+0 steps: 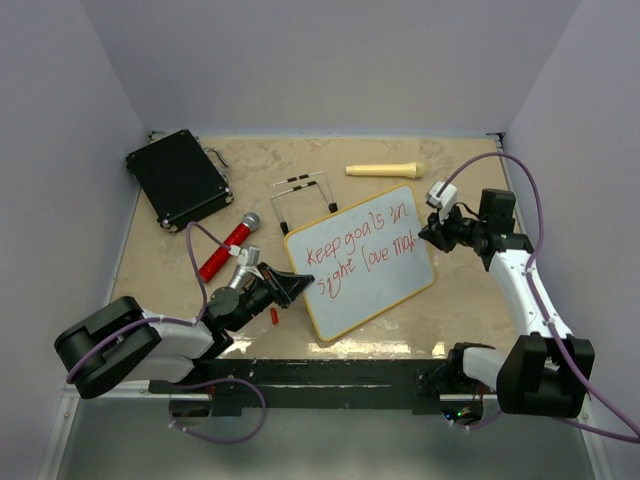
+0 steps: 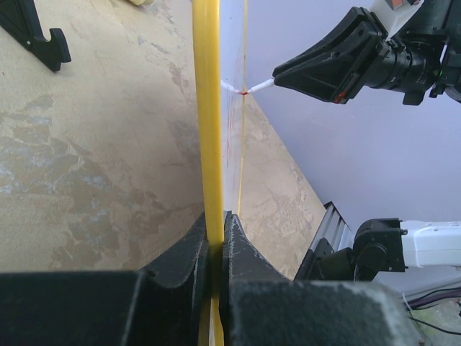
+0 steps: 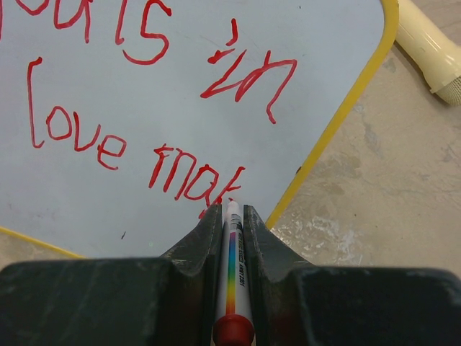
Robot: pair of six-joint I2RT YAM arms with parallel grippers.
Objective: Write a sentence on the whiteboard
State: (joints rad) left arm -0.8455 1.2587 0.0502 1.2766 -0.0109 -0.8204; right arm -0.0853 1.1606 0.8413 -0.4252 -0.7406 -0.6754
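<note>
The whiteboard (image 1: 375, 275) is held tilted above the table, with a yellow frame (image 2: 208, 130). The sentence (image 1: 358, 255) is in red, two lines reading "Keep goals in" and "sight love mak"; the right wrist view shows its last words (image 3: 194, 176). My left gripper (image 1: 290, 288) is shut on the board's left edge (image 2: 214, 241). My right gripper (image 1: 428, 236) is shut on a white marker (image 3: 232, 274) with a rainbow stripe and red end. Its tip (image 3: 230, 205) touches the board at the end of the second line, also seen edge-on from the left wrist (image 2: 245, 91).
A black case (image 1: 178, 177) sits at the back left. A red microphone (image 1: 227, 246) lies left of the board, a cream one (image 1: 383, 170) behind it. A wire stand (image 1: 303, 200) sits behind the board. A small red cap (image 1: 274, 316) lies near my left gripper.
</note>
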